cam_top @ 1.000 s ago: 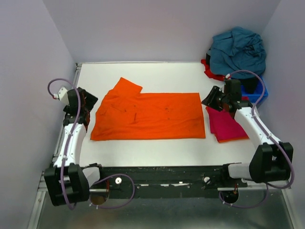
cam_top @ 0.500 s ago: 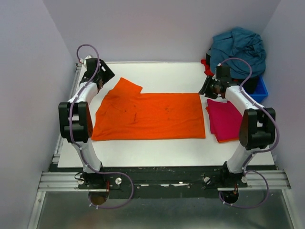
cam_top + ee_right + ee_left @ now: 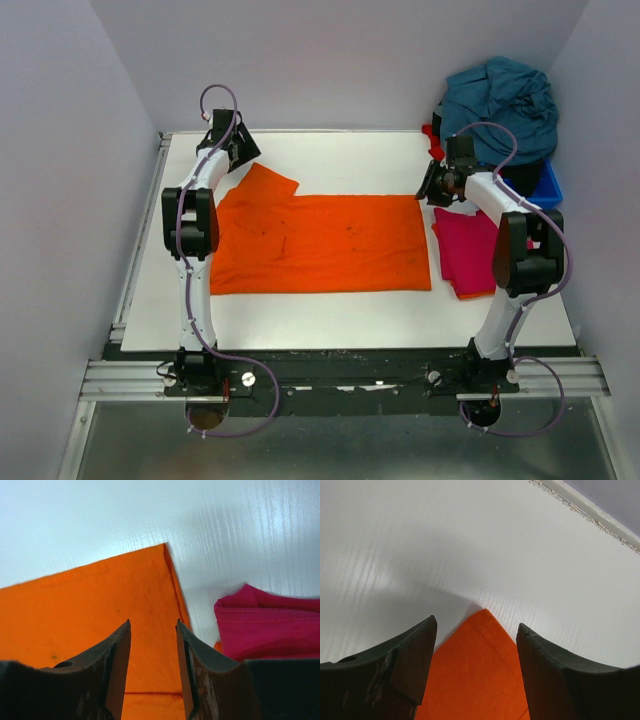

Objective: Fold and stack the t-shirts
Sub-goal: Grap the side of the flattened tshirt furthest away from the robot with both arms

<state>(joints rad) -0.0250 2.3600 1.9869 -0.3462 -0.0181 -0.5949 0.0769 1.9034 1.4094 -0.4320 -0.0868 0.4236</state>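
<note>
Orange t-shirt (image 3: pixel 320 245) lies spread flat across the middle of the white table (image 3: pixel 330 320), its near hem running left to right a little way in from the near edge, where our two arms are bolted. The cloth looks smooth, with a few small dark specks, and one sleeve sticks out at the far left. Just beside its right edge we see the magenta t-shirt (image 3: pixel 470 255), lying as a narrower folded block.

Farther back, both our arms reach to the far edge of the orange t-shirt. Our left gripper (image 3: pixel 238 152) hangs over the tip of the far-left sleeve. In its wrist view the fingers (image 3: pixel 405 655) stand wide apart, with the pointed sleeve tip lying on the table between them and nothing pinched. Our right gripper (image 3: pixel 432 190) sits at the shirt's far right corner. Its fingers (image 3: pixel 115 665) stand a narrow gap apart above the orange cloth just inside the right edge. The cloth there lies flat and ungripped, though we cannot tell whether the fingertips touch it.

Farthest away, in the far right corner, a small blue bin (image 3: pixel 540 190) stands under a crumpled heap of teal-blue t-shirt (image 3: pixel 500 105). A red t-shirt (image 3: pixel 438 140) peeks out at the heap's left side.
</note>
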